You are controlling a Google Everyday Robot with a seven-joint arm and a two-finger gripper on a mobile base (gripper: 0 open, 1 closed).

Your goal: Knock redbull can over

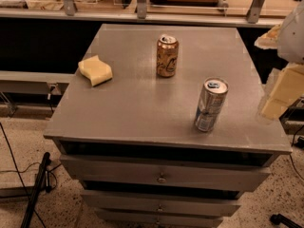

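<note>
The redbull can, tall, slim and silver with blue panels, stands upright on the grey cabinet top near its front right corner. My gripper shows as cream-coloured parts at the right edge of the view, beyond the cabinet's right side. It is higher than the can, about a can's height to its right, and not touching it.
A shorter gold-brown soda can stands upright at the back middle of the top. A yellow sponge lies at the left. The cabinet has drawers below. Rails and a shelf run along the back, and a black stand and cables are on the floor at left.
</note>
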